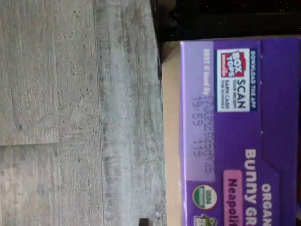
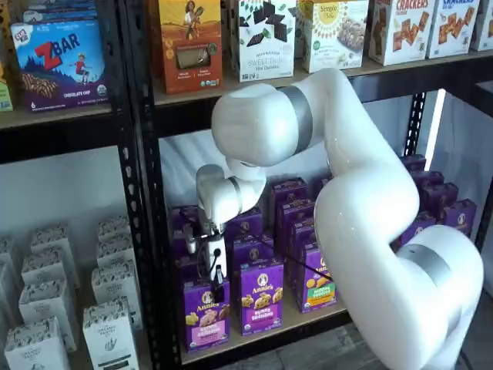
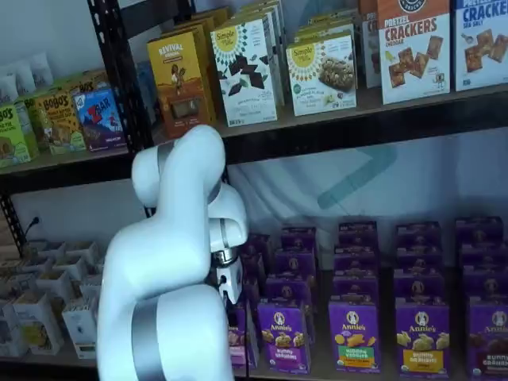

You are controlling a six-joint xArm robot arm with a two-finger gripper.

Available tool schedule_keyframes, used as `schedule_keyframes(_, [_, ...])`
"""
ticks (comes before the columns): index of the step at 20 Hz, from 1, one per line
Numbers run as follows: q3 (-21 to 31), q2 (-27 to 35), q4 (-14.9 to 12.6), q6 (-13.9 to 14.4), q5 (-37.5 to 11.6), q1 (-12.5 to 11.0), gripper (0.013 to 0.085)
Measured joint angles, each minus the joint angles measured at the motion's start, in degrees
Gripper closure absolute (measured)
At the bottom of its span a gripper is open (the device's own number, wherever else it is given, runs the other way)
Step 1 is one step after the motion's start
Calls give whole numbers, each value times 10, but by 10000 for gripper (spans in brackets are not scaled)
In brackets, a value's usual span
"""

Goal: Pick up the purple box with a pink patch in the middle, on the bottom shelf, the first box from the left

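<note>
The gripper (image 2: 217,291) is hanging straight down over the top of the purple box (image 2: 206,312), its white body and a dark finger showing in a shelf view, the tip meeting the box's upper edge; whether its fingers are standing apart or pressing on the box I cannot tell, since they are showing side-on and partly hidden. In a shelf view the gripper (image 3: 231,294) is mostly hiding behind the white arm (image 3: 171,270). The purple box is standing upright at the front left corner of the bottom shelf (image 2: 304,322), close beside the black upright (image 2: 150,231), with its pink panel facing forward. The wrist view is looking down on the box's purple top (image 1: 235,136), where a white scan label, a printed date and a pink patch are showing, with the shelf's tan front edge (image 1: 171,141) lying beside it and grey plank flooring (image 1: 70,113) beyond. A second purple box (image 2: 262,294) is standing just beside the first along the shelf's front edge.
</note>
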Motion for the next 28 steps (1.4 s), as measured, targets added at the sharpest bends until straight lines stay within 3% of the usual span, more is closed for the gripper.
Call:
schedule_keyframes(8, [2, -2, -1, 0, 3, -1, 330])
schedule_keyframes(10, [3, -3, 0, -1, 4, -1, 410])
schedule_keyframes(14, [5, -4, 1, -2, 4, -1, 490])
schedule_keyframes(22, [14, -10, 0, -2, 0, -2, 490])
schedule_keyframes(28, [24, -16, 1, -5, -5, -3, 650])
